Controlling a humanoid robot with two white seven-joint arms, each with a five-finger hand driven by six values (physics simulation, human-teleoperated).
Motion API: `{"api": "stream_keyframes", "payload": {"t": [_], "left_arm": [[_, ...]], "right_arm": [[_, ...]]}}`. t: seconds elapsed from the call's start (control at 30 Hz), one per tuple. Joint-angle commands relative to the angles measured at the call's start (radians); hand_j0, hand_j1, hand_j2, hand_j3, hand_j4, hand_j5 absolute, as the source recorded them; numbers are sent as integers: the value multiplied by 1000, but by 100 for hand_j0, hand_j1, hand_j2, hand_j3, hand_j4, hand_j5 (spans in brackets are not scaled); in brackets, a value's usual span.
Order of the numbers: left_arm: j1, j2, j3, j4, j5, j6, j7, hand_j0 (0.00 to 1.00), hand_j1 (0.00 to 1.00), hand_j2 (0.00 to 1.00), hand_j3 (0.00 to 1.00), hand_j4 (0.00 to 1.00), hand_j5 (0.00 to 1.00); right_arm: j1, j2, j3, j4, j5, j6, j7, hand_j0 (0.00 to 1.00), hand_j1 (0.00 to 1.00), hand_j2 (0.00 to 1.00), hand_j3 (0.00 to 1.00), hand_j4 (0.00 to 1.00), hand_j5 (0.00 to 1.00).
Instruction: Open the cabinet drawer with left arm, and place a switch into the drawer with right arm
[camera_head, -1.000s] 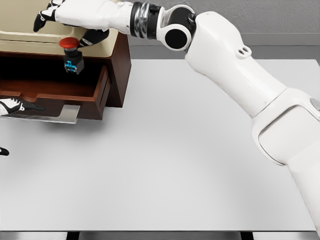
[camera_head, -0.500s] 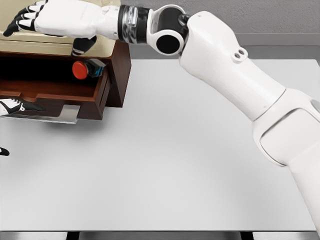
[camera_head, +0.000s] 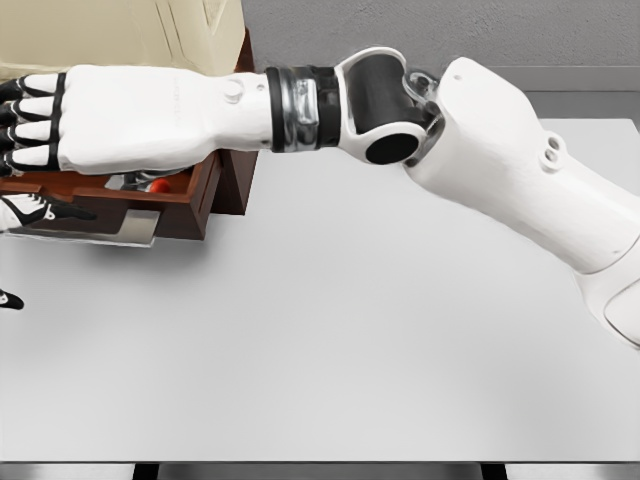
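- Right hand (camera_head: 60, 120) was held flat over the open drawer (camera_head: 195, 190), fingers (camera_head: 25, 130) stretched out, nothing gripped.
- Only a bit of the red switch (camera_head: 160, 185) was seen, inside the drawer under that hand.
- Left hand (camera_head: 30, 210) was seen at the drawer's front; its grip could not be told.
- White bench (camera_head: 350, 330) was seen below.

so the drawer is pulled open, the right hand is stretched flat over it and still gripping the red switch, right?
Not quite. In the head view the right hand is flat with its fingers extended, holding nothing. The red switch shows just beneath the hand, inside the open drawer. The rest holds: the drawer is pulled open and the hand is stretched over it.
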Motion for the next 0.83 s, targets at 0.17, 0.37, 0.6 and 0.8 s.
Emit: {"api": "stream_keyframes", "payload": {"t": [0.17,0.37,0.6,0.8], "left_arm": [[0,-7,75,-14,9,2,2,100,100,100,100,100,100],[-5,-80,133,-19,2,2,-1,100,100,100,100,100,100],[-46,-249,175,-19,-93,2,-1,100,100,100,100,100,100],[-69,-294,175,-20,-113,2,-1,100,100,100,100,100,100]], "right_arm": [[18,-396,53,-26,-45,1,-64,100,100,100,100,100,100],[78,-661,58,-18,-45,1,-143,100,100,100,100,100,100],[104,-668,53,1,-42,1,-123,100,100,100,100,100,100],[115,-657,38,25,-42,1,-125,100,100,100,100,100,100]]}}
